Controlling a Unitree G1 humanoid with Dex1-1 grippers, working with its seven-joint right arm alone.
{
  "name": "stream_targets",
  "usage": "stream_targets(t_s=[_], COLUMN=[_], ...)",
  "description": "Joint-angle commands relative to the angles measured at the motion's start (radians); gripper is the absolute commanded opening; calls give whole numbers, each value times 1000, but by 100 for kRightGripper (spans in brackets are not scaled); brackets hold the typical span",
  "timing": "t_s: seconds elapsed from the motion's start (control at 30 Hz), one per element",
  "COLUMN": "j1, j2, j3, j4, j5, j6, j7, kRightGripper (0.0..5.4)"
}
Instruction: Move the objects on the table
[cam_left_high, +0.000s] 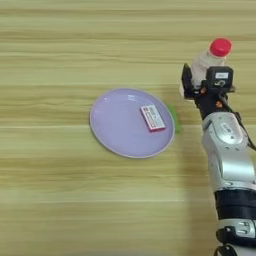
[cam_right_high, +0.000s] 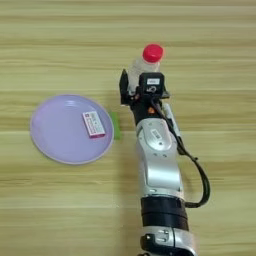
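The silver forearm (cam_right_high: 159, 160) is seen entering from the near edge of the table (cam_left_high: 50, 210) and reaching away toward the far right. At its end the right gripper (cam_right_high: 134, 87) is placed around the lower body of the clear plastic bottle (cam_right_high: 141, 67), which stands upright with its red cap (cam_right_high: 152, 52) showing above the wrist. One black finger (cam_right_high: 123, 86) is seen on the bottle's left side; the other is hidden behind the gripper housing, so it cannot be told whether the bottle is clamped or only bracketed.

To the left, well apart from the bottle, the lilac plate (cam_left_high: 117, 122) is laid flat on the wood, with the small red-and-white box (cam_left_high: 153, 118) resting inside it near its right rim. A sliver of the green block (cam_left_high: 172, 117) is seen just beside that rim. A white pen is partly visible beside the forearm.

Several risks are judged from here. If the hold is low and loose, the tall bottle may be tipped or may slip when lifted. If it is carried leftward low, the plate's rim or the green block could be struck, and the box could be jolted off.
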Motion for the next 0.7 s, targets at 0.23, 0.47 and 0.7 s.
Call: stream_targets(t_s=[0.23,0.47,0.7], j1=[-108,-115,-129], j2=[-74,-81,-82], j3=[-11,-17,-16], j4=[37,73,123], j5=[-36,-28,-8], j6=[13,45,54], j7=[-39,-37,-17], kRightGripper=[317,317,317])
